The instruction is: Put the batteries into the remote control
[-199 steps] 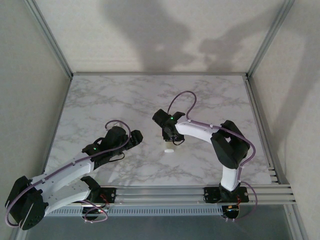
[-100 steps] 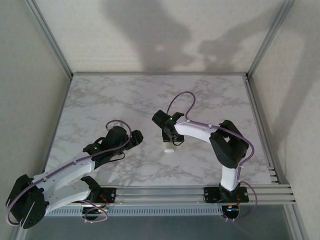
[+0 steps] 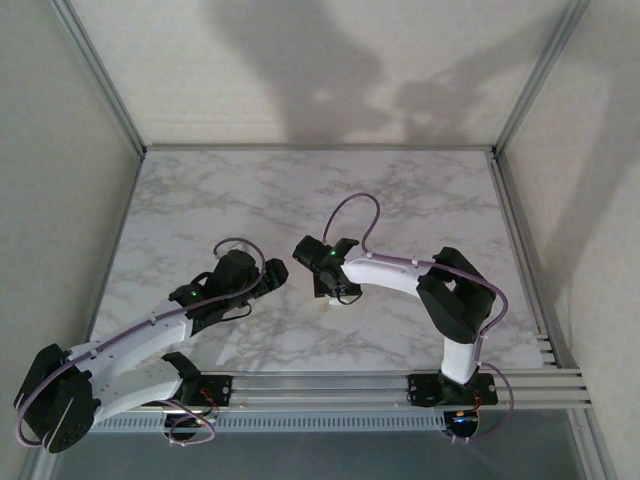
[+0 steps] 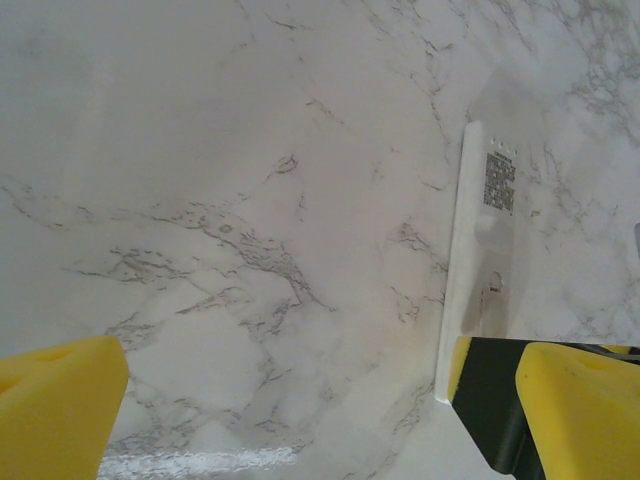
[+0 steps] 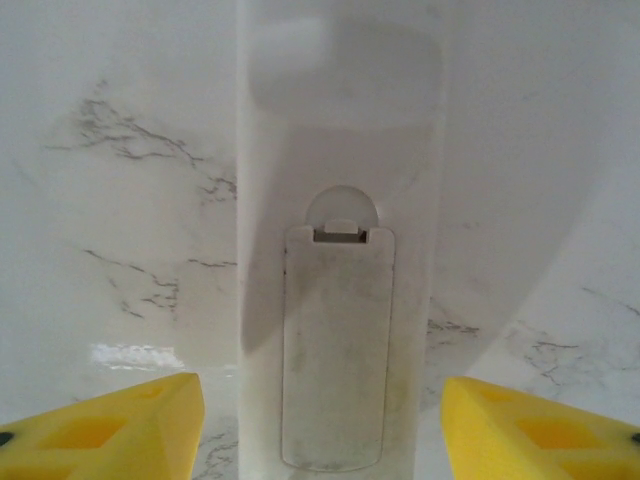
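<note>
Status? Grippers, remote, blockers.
Left gripper open, holding nothing. Right gripper open, straddling the remote control, gaps both sides. Remote flat on table, back up. Battery cover shut, blocking loading.

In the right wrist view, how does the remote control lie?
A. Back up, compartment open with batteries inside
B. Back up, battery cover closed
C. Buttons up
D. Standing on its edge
B: the remote control shows its plain white back, and the battery cover sits shut in its place.
</note>
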